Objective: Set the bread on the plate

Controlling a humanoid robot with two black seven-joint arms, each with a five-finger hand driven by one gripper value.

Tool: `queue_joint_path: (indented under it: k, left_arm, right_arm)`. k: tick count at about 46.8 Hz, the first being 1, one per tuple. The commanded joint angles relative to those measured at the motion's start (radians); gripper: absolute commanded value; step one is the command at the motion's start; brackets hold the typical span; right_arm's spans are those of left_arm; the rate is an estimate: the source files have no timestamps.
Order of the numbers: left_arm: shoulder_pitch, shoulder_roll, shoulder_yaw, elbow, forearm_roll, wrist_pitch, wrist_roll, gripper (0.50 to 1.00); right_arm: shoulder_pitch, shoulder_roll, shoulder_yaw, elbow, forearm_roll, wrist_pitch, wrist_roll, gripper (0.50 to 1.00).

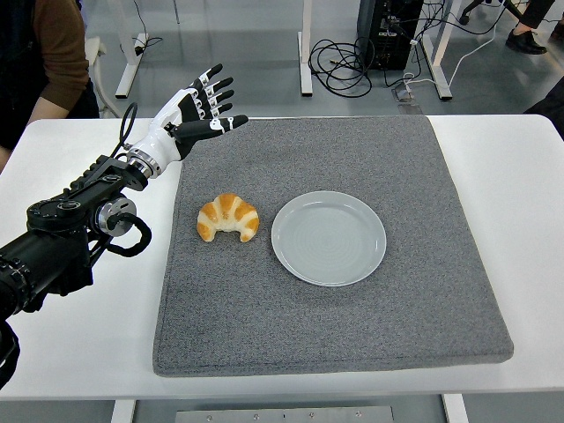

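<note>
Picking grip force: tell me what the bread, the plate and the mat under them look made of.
Bread: baked croissant, golden glazed crust with pale bands.
Plate: smooth pale grey, faint sheen and concentric rings; ceramic or plastic, unclear.
Mat: thick dark grey, speckled matte felt or foam-like fabric.
</note>
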Motion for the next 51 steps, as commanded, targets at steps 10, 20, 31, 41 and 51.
queue_joint_path:
  k: [10,20,31,41,51]
  left_arm:
    - [0.001,-0.008,-0.003,0.000,-0.003,0.003,0.000,0.972]
    - [0.001,-0.008,-0.002,0.000,-0.001,0.003,0.000,0.972]
    - [0.000,-0.008,-0.002,0.000,-0.001,0.003,0.000,0.971]
    - [0.000,-0.008,-0.002,0.000,0.000,0.003,0.000,0.969]
    - [-0.011,-0.008,0.009,-0.002,0.002,0.012,0.003,0.968]
  right_arm:
    - [-0.001,0.000,0.000,0.000,0.000,0.000,0.000,1.000]
    - [0.000,0.000,0.000,0.000,0.000,0.000,0.000,1.000]
    - [0.000,0.000,0.000,0.000,0.000,0.000,0.000,1.000]
    - [-0.001,0.000,0.000,0.000,0.000,0.000,0.000,1.000]
    - [0.000,0.000,0.000,0.000,0.000,0.000,0.000,1.000]
